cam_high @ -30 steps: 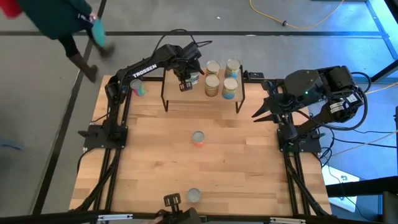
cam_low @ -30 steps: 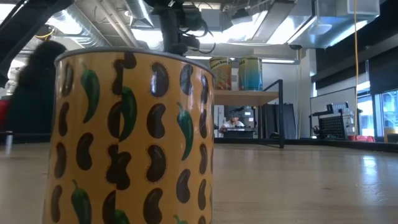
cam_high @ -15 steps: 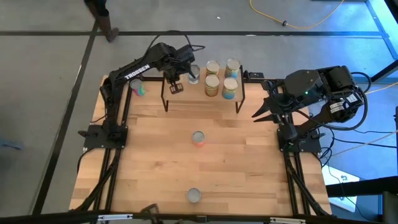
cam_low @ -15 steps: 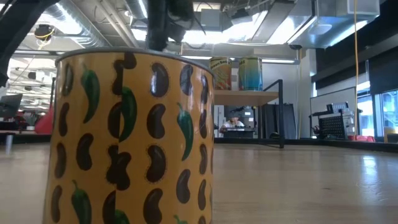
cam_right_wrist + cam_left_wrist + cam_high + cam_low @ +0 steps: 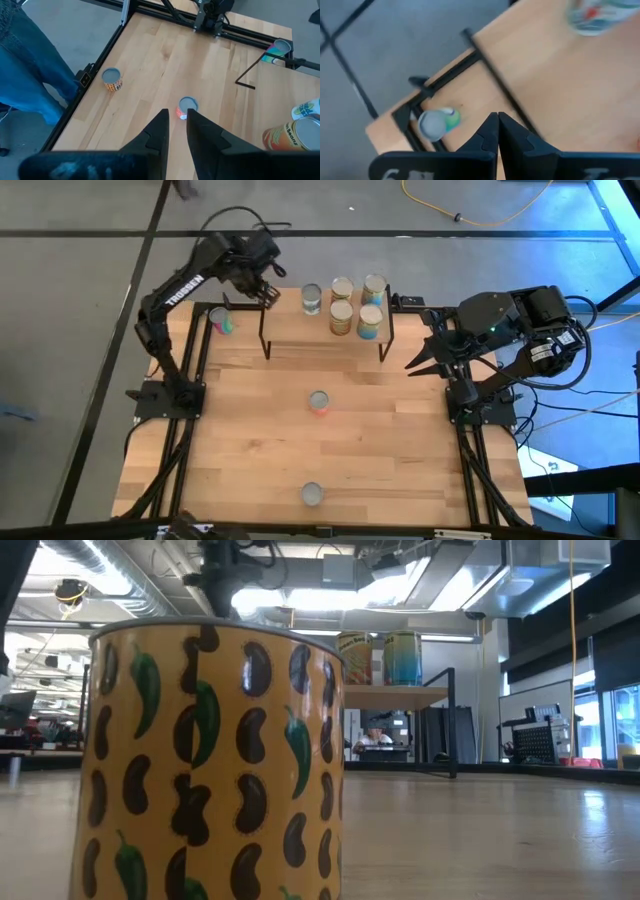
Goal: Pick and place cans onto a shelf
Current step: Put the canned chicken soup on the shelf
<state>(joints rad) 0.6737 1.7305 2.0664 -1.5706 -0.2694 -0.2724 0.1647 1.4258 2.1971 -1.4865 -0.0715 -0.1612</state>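
The shelf (image 5: 325, 330) stands at the table's far edge with several cans on its plank, among them a blue-white one (image 5: 311, 298) at its left. My left gripper (image 5: 266, 293) hangs shut and empty above the shelf's far left corner; its wrist view looks down past the shut fingers (image 5: 497, 132) at a can (image 5: 439, 123) standing near the table's far left corner. More cans stand at mid-table (image 5: 318, 401) and by the near edge (image 5: 312, 494). My right gripper (image 5: 415, 360) waits raised at the right, open and empty (image 5: 177, 125).
The near-edge can (image 5: 215, 760), yellow with beans and peppers, fills the low view's left; the shelf (image 5: 395, 695) shows behind it. Black frame rails (image 5: 185, 430) run along both table sides. A person's legs in jeans (image 5: 25, 65) stand beside the table's near edge.
My left gripper has drawn away from the cans on the shelf, rising and going toward the table's far left corner while its wrist rolled; it stayed shut. The blue-white can stays upright on the shelf. A person beyond the far left corner has walked out of view.
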